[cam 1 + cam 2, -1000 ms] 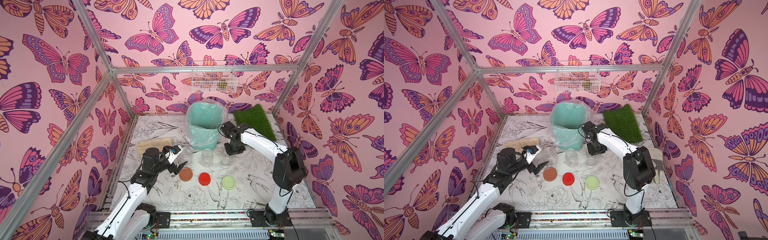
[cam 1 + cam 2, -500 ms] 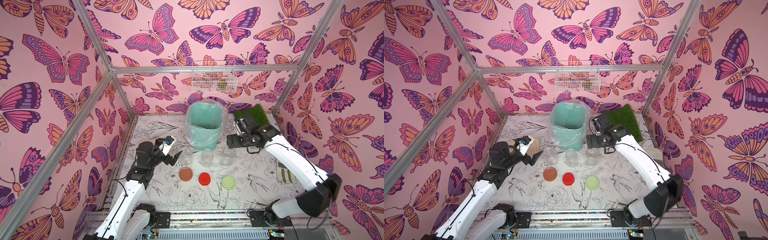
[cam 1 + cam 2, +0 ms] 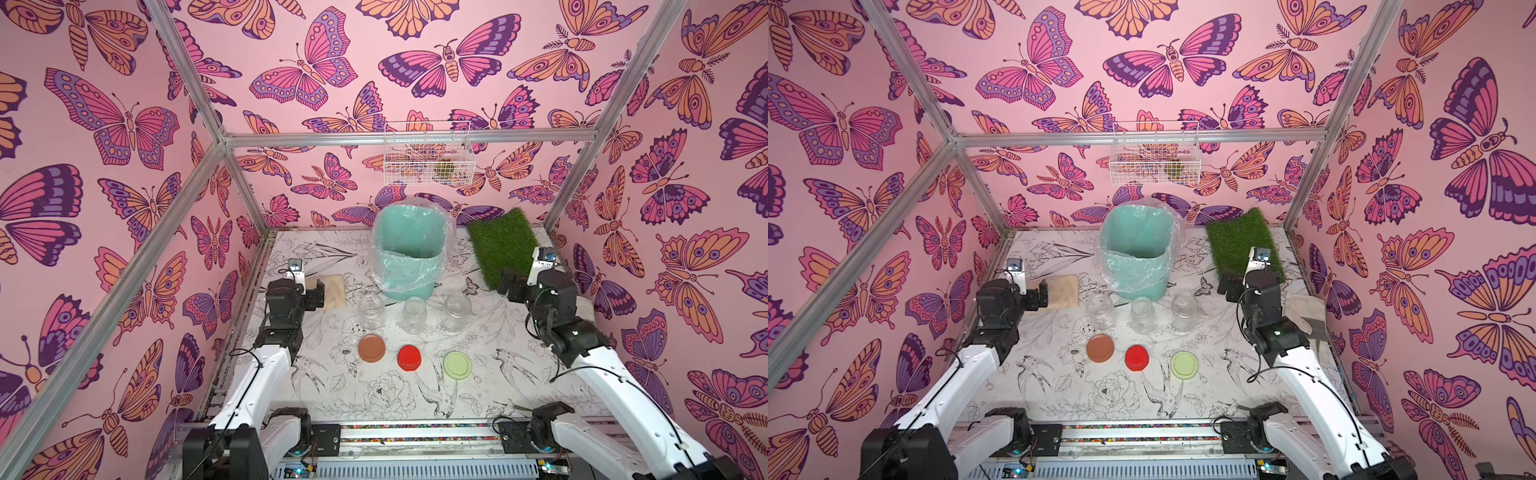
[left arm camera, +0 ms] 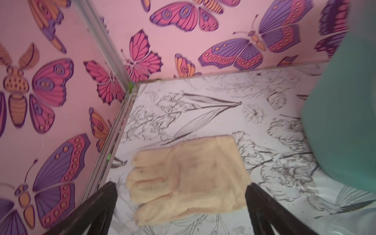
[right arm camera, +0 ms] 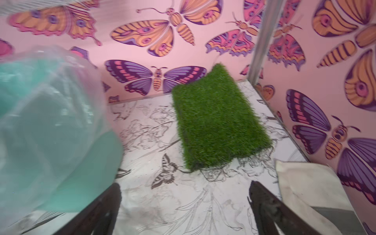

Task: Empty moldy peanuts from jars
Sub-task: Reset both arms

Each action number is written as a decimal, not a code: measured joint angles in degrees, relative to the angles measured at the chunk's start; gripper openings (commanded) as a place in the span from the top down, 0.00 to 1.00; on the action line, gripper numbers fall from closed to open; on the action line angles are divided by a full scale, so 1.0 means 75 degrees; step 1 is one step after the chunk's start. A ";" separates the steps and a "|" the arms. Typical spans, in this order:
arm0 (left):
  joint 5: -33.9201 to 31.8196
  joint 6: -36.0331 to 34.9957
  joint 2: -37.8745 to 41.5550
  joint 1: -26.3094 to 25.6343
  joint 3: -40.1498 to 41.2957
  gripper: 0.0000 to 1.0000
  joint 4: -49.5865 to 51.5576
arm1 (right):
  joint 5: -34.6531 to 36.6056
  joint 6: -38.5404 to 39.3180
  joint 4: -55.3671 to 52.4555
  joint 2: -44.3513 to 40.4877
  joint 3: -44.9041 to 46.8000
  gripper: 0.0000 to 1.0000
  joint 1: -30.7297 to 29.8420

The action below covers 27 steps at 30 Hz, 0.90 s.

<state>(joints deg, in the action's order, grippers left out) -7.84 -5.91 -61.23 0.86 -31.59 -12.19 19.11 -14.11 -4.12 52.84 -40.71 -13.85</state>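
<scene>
Three clear jars stand lidless in a row in front of the bin in both top views: left jar (image 3: 371, 309), middle jar (image 3: 414, 314), right jar (image 3: 457, 311). They look empty, and the moldy peanuts are out of view. Nearer the front lie the brown lid (image 3: 371, 348), red lid (image 3: 409, 357) and pale green lid (image 3: 457, 365). My left gripper (image 3: 318, 291) hangs open over a beige glove (image 4: 187, 179), left of the jars. My right gripper (image 3: 509, 284) is open with nothing in it, right of the jars by the grass mat (image 5: 215, 118).
A mint-green bin (image 3: 409, 270) with a clear liner stands behind the jars. The grass mat (image 3: 503, 245) fills the back right corner. A white cloth (image 3: 1304, 311) lies by the right wall. A wire basket (image 3: 426, 158) hangs on the back wall.
My right gripper has opened and drawn back to the right. My left gripper has pulled away from the lids toward the left wall, staying open.
</scene>
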 measured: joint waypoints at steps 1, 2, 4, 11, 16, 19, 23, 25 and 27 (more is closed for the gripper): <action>-0.0128 0.0143 -0.0058 0.0026 0.0207 0.00 -0.0192 | 0.0102 0.0044 0.0294 0.0038 0.0280 0.01 0.0090; -0.0265 0.0312 -0.0166 0.0038 0.0469 0.00 -0.0487 | 0.0210 0.0122 0.0705 0.0114 0.0621 0.01 0.0169; -0.0501 0.0606 -0.0431 0.0035 0.0825 0.00 -0.0918 | 0.0402 0.0268 0.1413 0.0341 0.1166 0.01 0.0219; -0.1172 0.1163 -0.1906 0.0035 0.1093 0.00 -0.2025 | 0.0799 0.0618 0.3331 0.1489 0.2203 0.01 0.0227; -0.1139 0.1306 -0.2323 0.0035 0.1110 0.00 -0.2833 | 0.0973 0.0918 0.4062 0.2285 0.2238 0.01 0.0233; -0.0935 0.1300 -0.2669 0.0023 0.1259 0.00 -0.3794 | 0.0994 0.1113 0.4672 0.2576 0.2378 0.01 0.0251; -0.0662 0.1244 -0.3118 -0.0006 0.1381 0.00 -0.4310 | 0.0906 0.1402 0.5356 0.2935 0.2734 0.01 0.0338; -0.0493 0.1192 -0.3346 -0.0015 0.1411 0.00 -0.4750 | 0.0781 0.1553 0.5549 0.3063 0.2751 0.01 0.0408; -0.0405 0.1163 -0.3529 -0.0017 0.1434 0.00 -0.4975 | 0.0621 0.1667 0.5898 0.3194 0.2760 0.01 0.0504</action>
<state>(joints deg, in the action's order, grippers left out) -10.87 2.81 -87.70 0.73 -20.84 -49.50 23.77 -1.61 40.12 76.79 -20.01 -10.07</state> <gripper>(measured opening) 0.996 0.991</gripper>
